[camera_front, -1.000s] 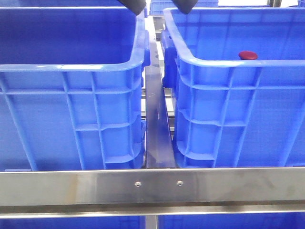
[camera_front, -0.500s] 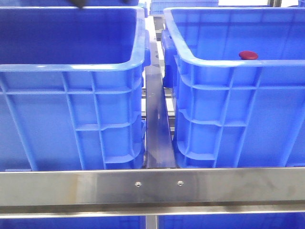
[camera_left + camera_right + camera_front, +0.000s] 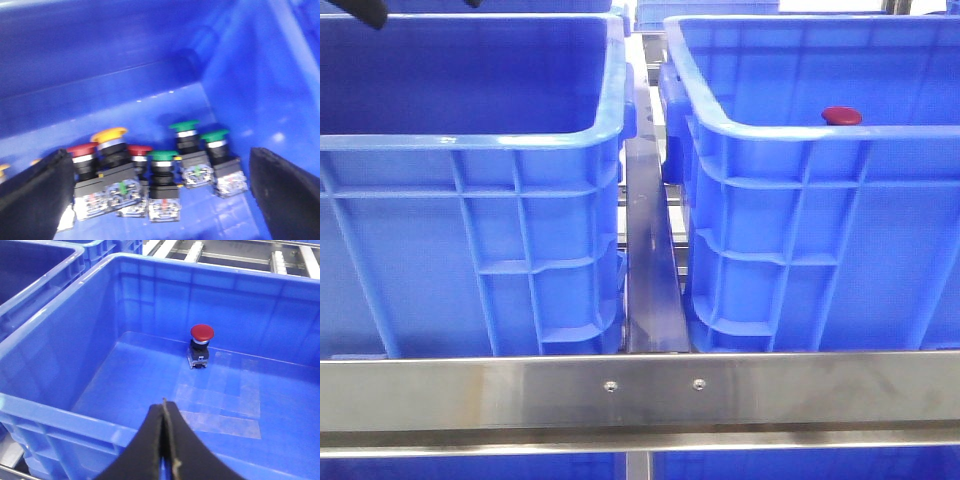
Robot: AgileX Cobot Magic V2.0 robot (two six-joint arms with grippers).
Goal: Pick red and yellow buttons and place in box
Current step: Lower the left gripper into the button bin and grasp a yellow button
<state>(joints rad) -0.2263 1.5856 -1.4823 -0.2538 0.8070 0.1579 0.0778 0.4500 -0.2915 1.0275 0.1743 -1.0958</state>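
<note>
While upright, red button (image 3: 202, 333), glossy domed cap, black base.

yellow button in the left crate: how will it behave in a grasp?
The yellow button looks rigid: domed cap on a blocky base. Probably top-heavy, so a push may tip it. Red buttons crowd both sides, so the open left gripper will likely bump them.
</note>
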